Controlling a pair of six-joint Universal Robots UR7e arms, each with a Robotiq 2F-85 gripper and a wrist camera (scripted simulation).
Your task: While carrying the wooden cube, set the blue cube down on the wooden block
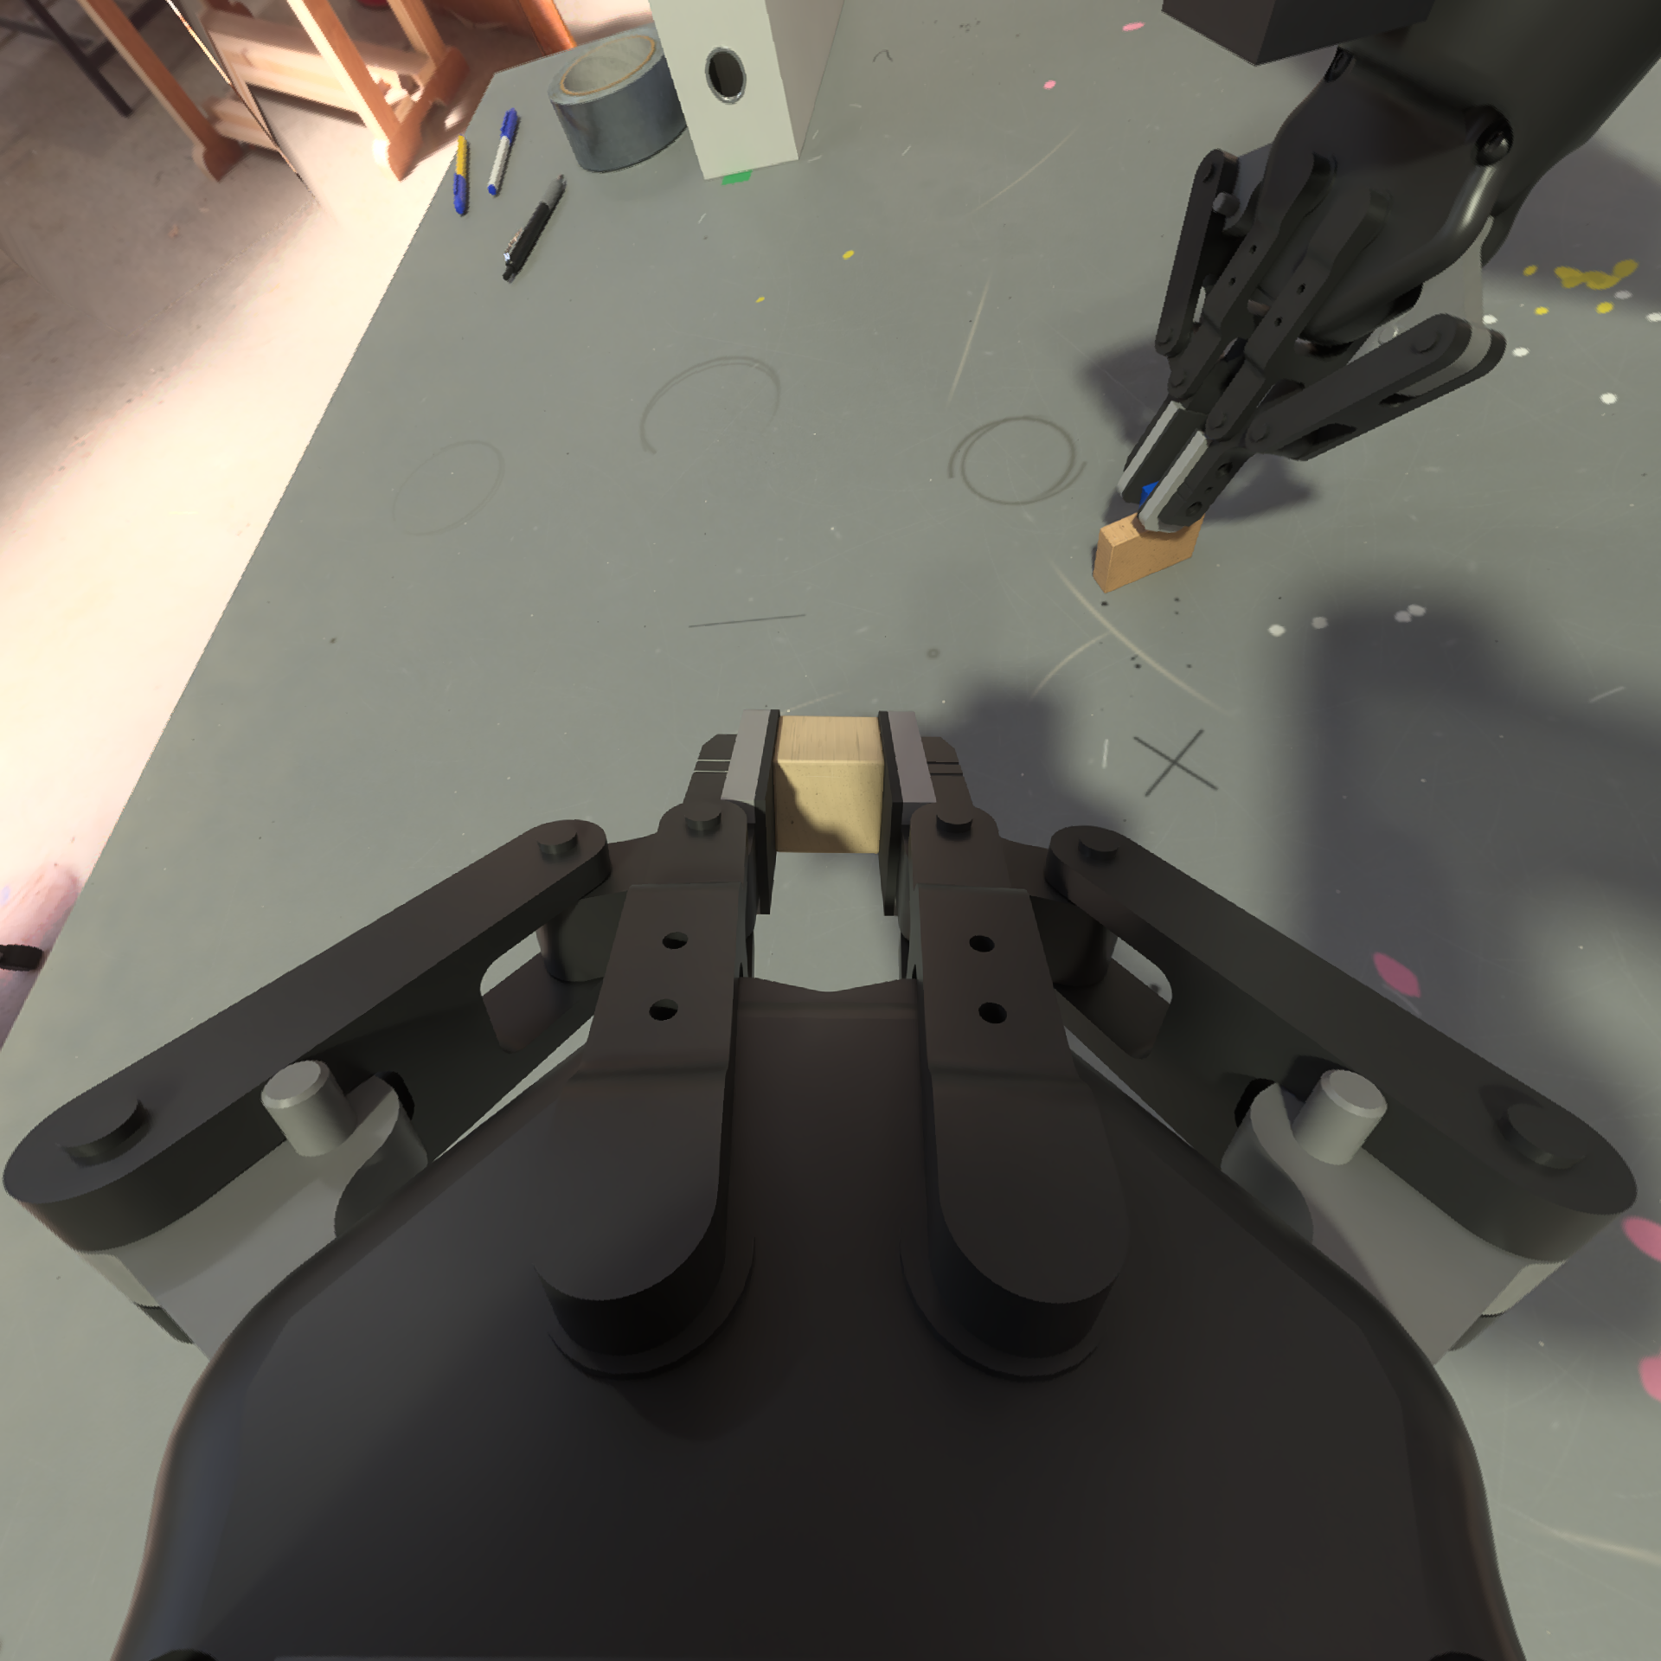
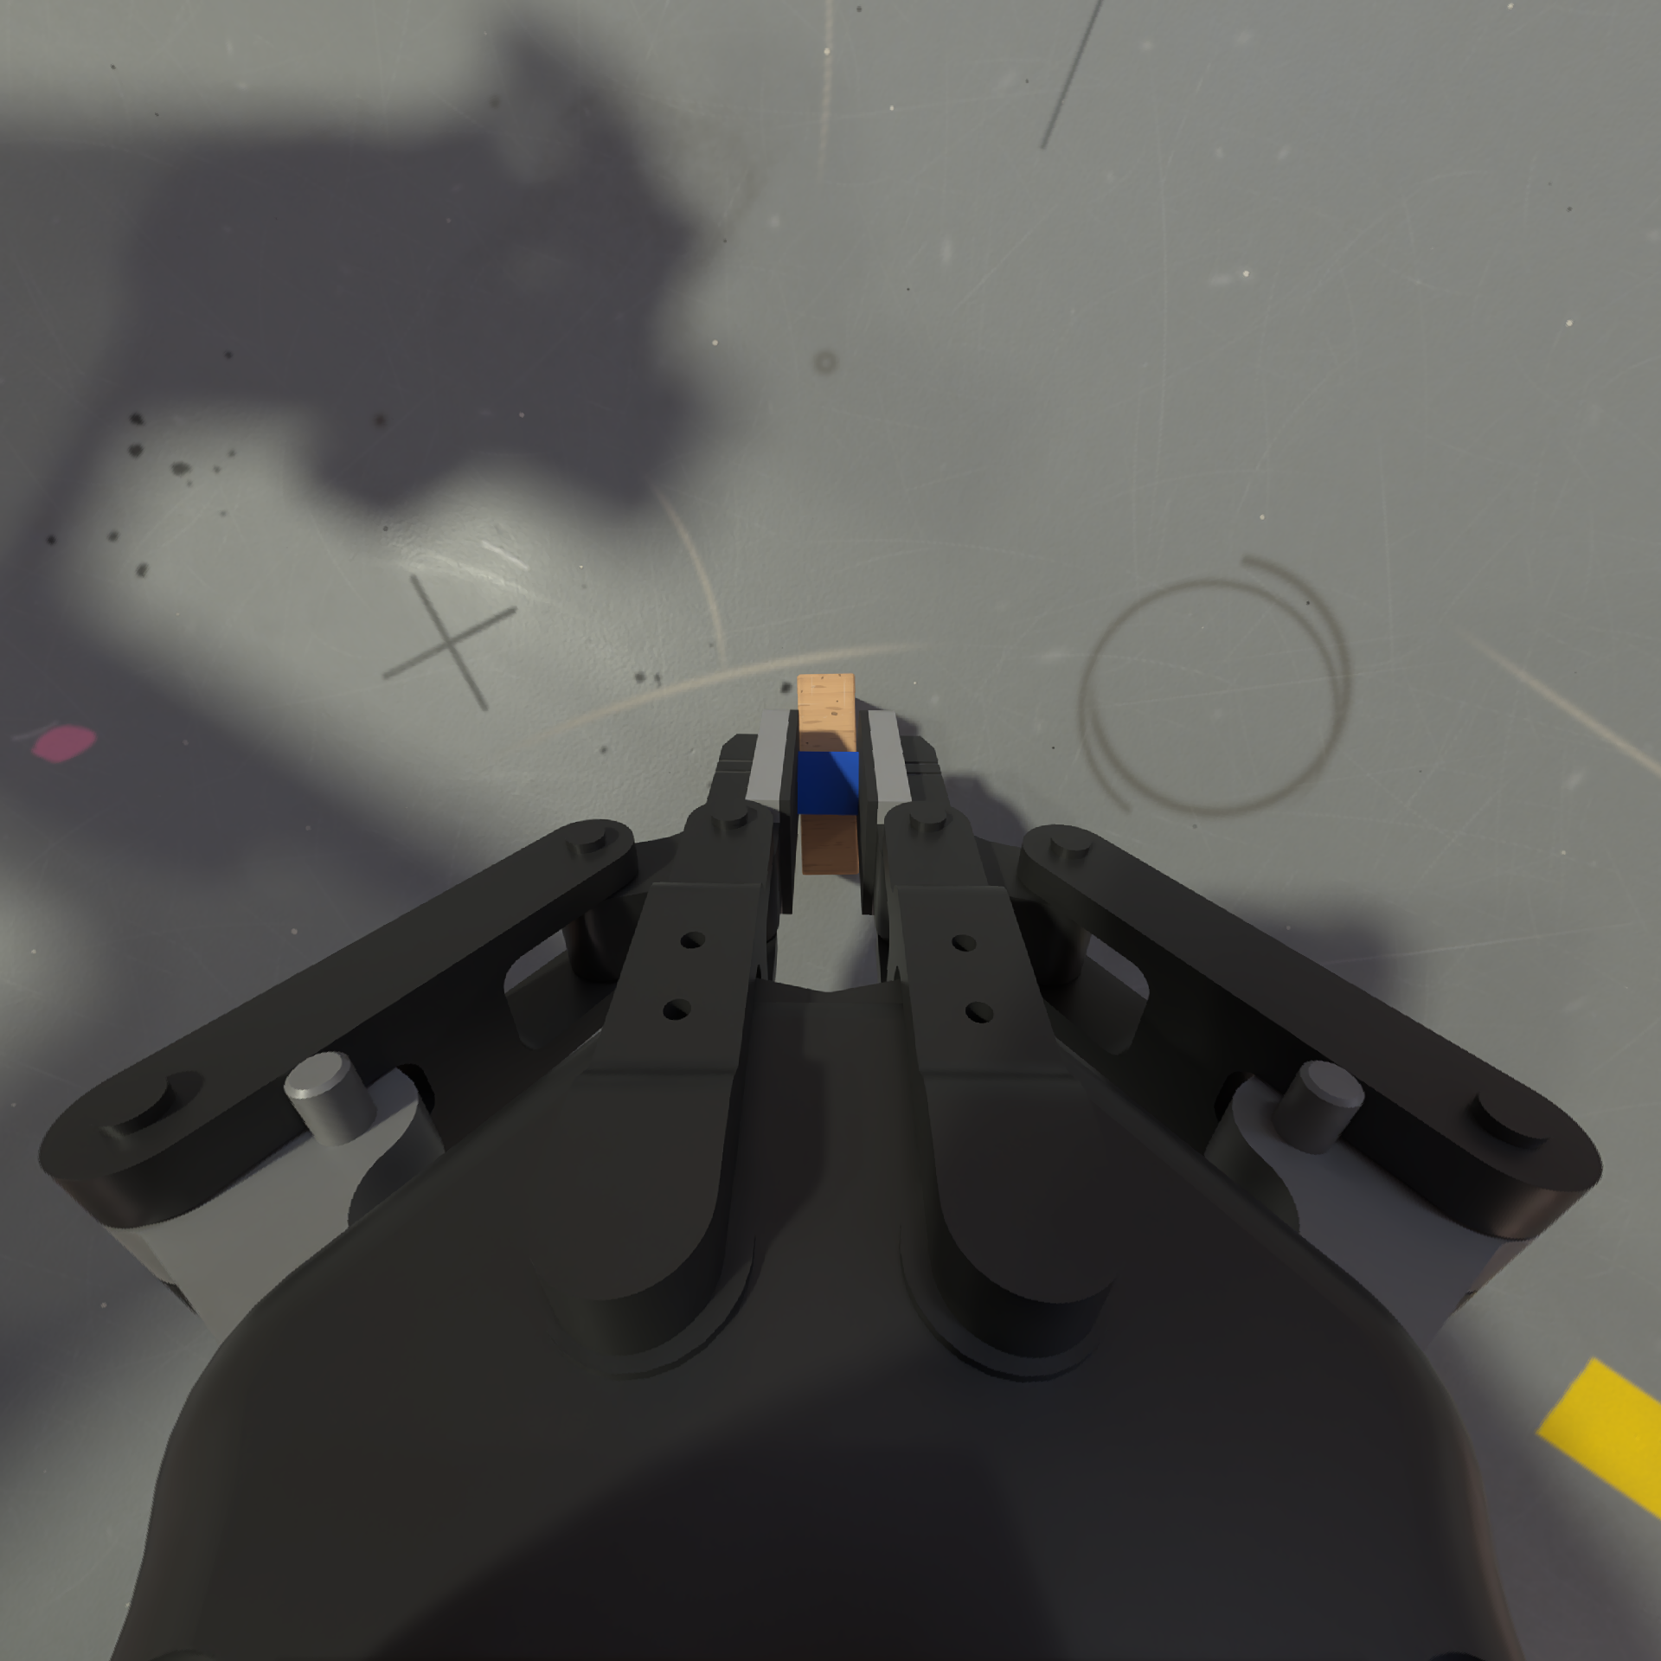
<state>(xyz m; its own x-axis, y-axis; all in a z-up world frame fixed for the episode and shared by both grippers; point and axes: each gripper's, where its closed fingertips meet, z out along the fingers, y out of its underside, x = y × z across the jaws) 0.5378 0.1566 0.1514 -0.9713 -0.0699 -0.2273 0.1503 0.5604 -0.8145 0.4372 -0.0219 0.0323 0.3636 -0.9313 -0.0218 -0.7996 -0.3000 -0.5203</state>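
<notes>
My left gripper (image 1: 827,764) is shut on the pale wooden cube (image 1: 825,791) and holds it above the grey table (image 1: 539,557). My right gripper (image 2: 827,764) is shut on the small blue cube (image 2: 827,782), right over the long orange-brown wooden block (image 2: 823,710), which lies on the table and runs along the gap between the fingers. In the left wrist view the right gripper (image 1: 1159,503) stands at the far right, its tips down on the wooden block (image 1: 1137,557), with a sliver of the blue cube (image 1: 1148,492) showing. Whether the blue cube touches the block cannot be told.
At the table's far end stand a white box with a round hole (image 1: 746,81), a grey tape roll (image 1: 611,99) and three pens (image 1: 503,180). The table's left edge (image 1: 225,647) drops to the floor. Wooden furniture (image 1: 341,63) stands beyond. A yellow tape strip (image 2: 1609,1429) lies near the right arm.
</notes>
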